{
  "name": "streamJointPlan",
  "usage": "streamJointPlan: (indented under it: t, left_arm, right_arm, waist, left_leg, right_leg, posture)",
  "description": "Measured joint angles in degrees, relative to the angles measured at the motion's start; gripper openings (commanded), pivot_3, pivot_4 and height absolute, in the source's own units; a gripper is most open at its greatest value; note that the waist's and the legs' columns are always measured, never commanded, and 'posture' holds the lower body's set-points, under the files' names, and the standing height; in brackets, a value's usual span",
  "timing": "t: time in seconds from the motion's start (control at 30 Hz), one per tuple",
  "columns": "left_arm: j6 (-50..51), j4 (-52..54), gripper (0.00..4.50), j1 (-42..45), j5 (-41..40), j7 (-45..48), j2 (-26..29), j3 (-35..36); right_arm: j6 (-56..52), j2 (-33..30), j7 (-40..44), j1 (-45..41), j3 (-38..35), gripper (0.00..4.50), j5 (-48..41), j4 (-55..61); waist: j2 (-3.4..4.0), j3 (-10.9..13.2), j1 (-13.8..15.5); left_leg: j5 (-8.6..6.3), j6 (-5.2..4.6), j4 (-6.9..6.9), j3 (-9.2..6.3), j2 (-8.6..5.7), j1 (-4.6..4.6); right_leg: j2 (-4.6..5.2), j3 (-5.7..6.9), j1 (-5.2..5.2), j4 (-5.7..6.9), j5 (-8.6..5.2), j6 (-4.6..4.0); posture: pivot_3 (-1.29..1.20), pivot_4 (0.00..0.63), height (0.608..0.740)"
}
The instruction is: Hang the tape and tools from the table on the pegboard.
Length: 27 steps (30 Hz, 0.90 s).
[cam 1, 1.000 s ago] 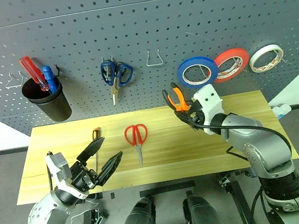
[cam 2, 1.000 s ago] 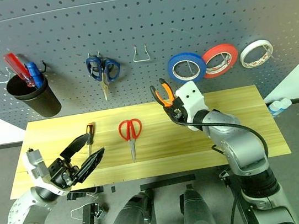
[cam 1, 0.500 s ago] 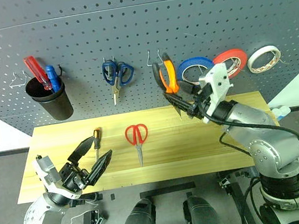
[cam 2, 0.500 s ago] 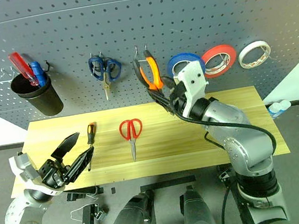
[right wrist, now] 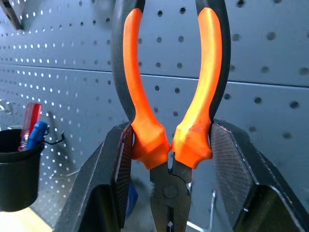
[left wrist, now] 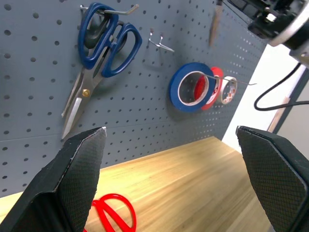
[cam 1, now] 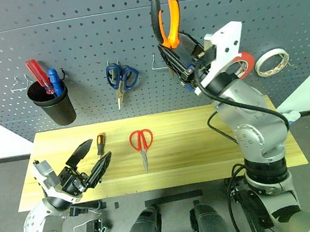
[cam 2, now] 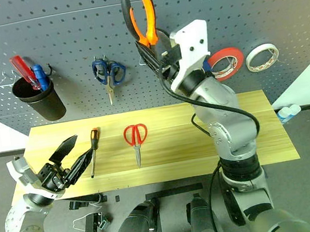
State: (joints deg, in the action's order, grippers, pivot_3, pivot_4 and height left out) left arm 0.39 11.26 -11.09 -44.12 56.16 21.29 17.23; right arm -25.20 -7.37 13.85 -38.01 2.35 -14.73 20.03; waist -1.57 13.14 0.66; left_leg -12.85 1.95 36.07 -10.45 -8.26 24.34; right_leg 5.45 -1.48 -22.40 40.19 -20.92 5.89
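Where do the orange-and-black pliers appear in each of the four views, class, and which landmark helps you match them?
Left eye view: pliers at top centre, handles up, held in the right hand.
Right eye view: top centre, left of the white wrist block.
Left wrist view: just a metal tip at the top edge, probably theirs.
Right wrist view: centre, handles clamped between the fingers.
Shared landmark: the pegboard.

I'm getting bright, even light from overhead with no hot glare. The pegboard [cam 1: 74, 35] bows at the head views' edges, a wide-lens warp. Beyond the right gripper [right wrist: 170, 145], the black cup [right wrist: 14, 169] looks soft; the gripped pliers [right wrist: 169, 87] stay sharp.
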Motion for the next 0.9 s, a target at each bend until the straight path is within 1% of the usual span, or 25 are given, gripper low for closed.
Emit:
streamJointPlan:
  t: [0.13, 0.27, 0.6, 0.9]
  left_arm:
    - [0.21, 0.06, 4.5, -0.2, 0.27, 0.0, 0.0, -0.05]
    - [0.6, 0.65, 4.5, -0.63, 0.27, -0.01, 0.01, -0.17]
    - [3.29, 5.54, 4.5, -3.81, -0.63, -0.34, 1.96, 0.39]
    - [6.9, 11.29, 4.5, -7.86, -3.5, -1.68, 4.68, 3.06]
  right_arm:
    - [5.29, 3.33, -2.15, -2.55, 1.49, 2.04, 3.19, -5.9]
    - [9.7, 5.15, -2.62, -3.99, 1.82, 2.04, 4.79, -10.3]
    - [17.18, 6.39, -2.66, -5.74, 1.69, 2.04, 6.6, -17.28]
    - [25.55, 7.49, -3.9, -8.78, 0.81, 2.04, 7.81, -25.33]
  waist:
    - [0.0, 0.0, 0.07]
    - [0.0, 0.0, 0.08]
    - [0.06, 0.05, 0.11]
    - [0.2, 0.63, 0.19]
  left_leg:
    - [0.01, 0.01, -0.01, -0.01, 0.0, -0.01]
    - [0.01, 0.0, 0.0, -0.01, 0.0, -0.01]
    - [0.01, -0.01, -0.04, -0.02, 0.02, -0.01]
    - [-0.01, -0.06, -0.13, -0.03, 0.04, -0.02]
  right_leg:
    - [-0.01, 0.0, 0.0, 0.02, 0.0, -0.01]
    - [-0.01, 0.0, 0.0, 0.02, 0.0, -0.01]
    - [-0.02, -0.02, -0.01, 0.02, 0.01, -0.02]
    - [-0.02, -0.05, -0.03, 0.0, 0.0, -0.03]
  posture:
    - [0.16, 0.193, 0.74]
    - [0.17, 0.208, 0.74]
    - [0.21, 0.25, 0.74]
    - [0.26, 0.309, 0.74]
